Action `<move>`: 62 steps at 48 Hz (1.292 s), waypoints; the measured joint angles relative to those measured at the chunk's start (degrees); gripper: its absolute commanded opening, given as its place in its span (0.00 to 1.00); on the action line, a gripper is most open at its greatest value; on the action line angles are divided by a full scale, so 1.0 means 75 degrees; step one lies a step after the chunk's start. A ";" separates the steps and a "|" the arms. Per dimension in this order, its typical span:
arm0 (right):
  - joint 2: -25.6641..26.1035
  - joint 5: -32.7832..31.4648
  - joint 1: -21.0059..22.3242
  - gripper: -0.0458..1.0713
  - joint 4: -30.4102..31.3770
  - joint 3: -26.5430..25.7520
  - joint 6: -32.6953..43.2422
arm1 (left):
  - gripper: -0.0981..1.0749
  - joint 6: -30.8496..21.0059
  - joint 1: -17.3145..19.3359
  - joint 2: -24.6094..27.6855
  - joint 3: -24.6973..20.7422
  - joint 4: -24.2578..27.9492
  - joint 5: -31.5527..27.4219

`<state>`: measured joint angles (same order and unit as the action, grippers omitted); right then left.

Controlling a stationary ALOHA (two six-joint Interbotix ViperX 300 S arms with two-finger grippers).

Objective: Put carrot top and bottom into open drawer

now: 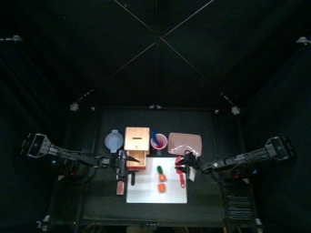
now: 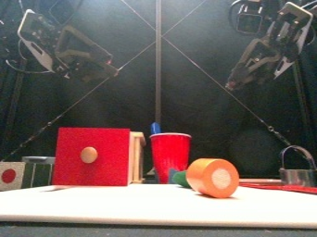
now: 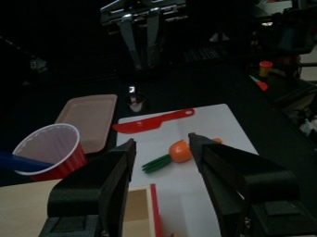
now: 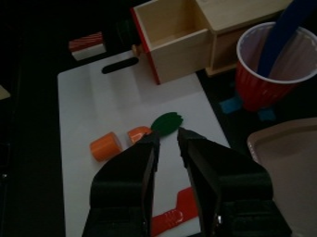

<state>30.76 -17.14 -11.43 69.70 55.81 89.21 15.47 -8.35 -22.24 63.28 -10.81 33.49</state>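
Two orange carrot pieces lie on the white board (image 4: pixel 93 97): a stub (image 4: pixel 106 145) and a piece with a green top (image 4: pixel 146 132), also seen close up in the front view as the carrot (image 2: pixel 212 177). The wooden box's drawer (image 4: pixel 173 32) stands open beside the board; its red front with a knob (image 2: pixel 89 155) faces the front camera. My right gripper (image 4: pixel 170 139) hangs open above the red knife, holding nothing. My left gripper (image 3: pixel 168 141) is open wide over the board, with the carrot (image 3: pixel 181 151) beyond its jaws. Both arms hang high in the front view.
A red cup (image 4: pixel 272 60) with a blue thing in it stands by the box. A red knife lies on the board's right side. A brownish-pink square (image 3: pixel 84 109) and a grey-blue dish (image 1: pixel 113 139) sit at the back.
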 measured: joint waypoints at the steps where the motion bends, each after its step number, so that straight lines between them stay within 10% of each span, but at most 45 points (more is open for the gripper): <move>1: 0.0000 0.0000 0.0000 0.62 0.0000 -0.0012 0.0000 | 0.81 0.0012 0.0000 0.0000 0.0000 0.0000 0.0000; 31: -0.0105 0.0012 0.0023 0.63 -0.0563 -0.0293 0.0070 | 0.81 0.0012 0.0035 -0.0047 0.0000 0.0176 0.0023; 46: -0.0352 -0.0035 0.0340 0.80 -0.3270 -0.0504 -0.0047 | 0.81 0.0023 0.0059 -0.0152 0.0035 0.0117 0.0023; 62: -0.0715 -0.0059 0.0387 0.97 -0.4195 -0.0598 -0.0059 | 0.81 0.0012 0.0117 -0.0141 0.0047 0.0129 0.0023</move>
<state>25.40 -17.58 -8.53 38.23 51.33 88.77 15.56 -7.47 -23.29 63.63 -9.84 33.66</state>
